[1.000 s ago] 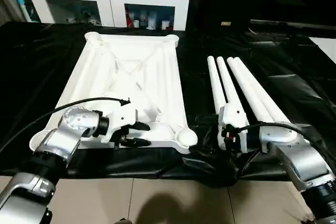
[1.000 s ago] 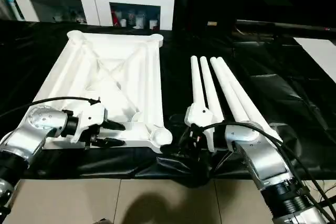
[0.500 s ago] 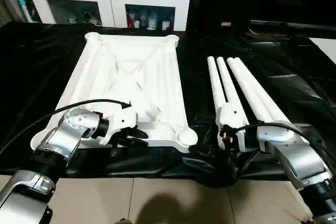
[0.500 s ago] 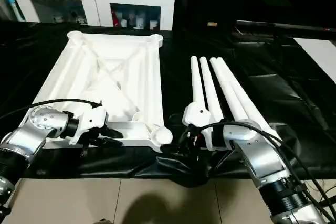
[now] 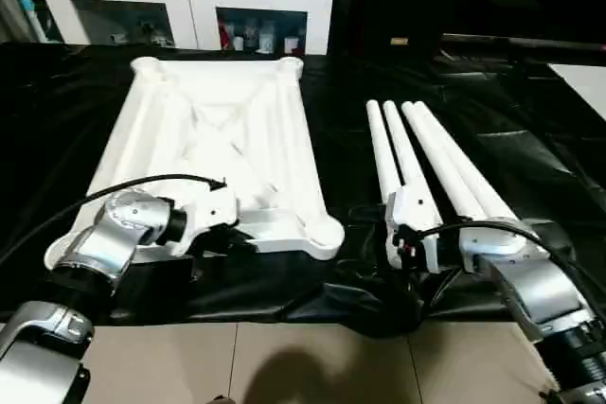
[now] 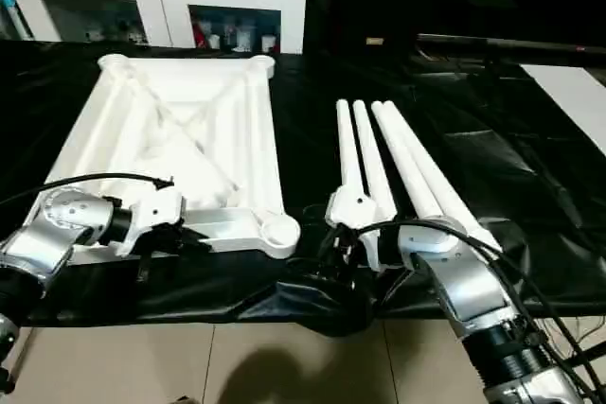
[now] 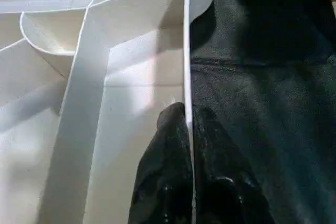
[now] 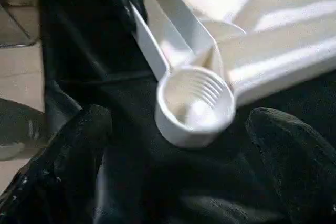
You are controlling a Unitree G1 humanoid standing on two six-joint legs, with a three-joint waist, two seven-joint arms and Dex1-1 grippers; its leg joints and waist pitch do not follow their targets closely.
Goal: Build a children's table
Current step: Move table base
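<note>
Lying ribs-up on black sheeting (image 5: 530,167), at about ten o'clock: white table top (image 5: 222,139), round socket (image 8: 195,106) at its near corner. Resting side by side at two o'clock: four white legs (image 5: 426,153). Pinching the top's near edge wall, fingers pressed together: left gripper (image 7: 187,129). Spread wide, holding nothing, near the legs' near ends, facing the socket: right gripper (image 8: 178,129).

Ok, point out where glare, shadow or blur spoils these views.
Left eye view: glare flattens the ribs of the table top, and the black cloth shines in patches. Left wrist view: the left claw, pinched on the top's rim, throws shadow beside it. Right wrist view: the corner socket is soft, the black fingers blurred.
</note>
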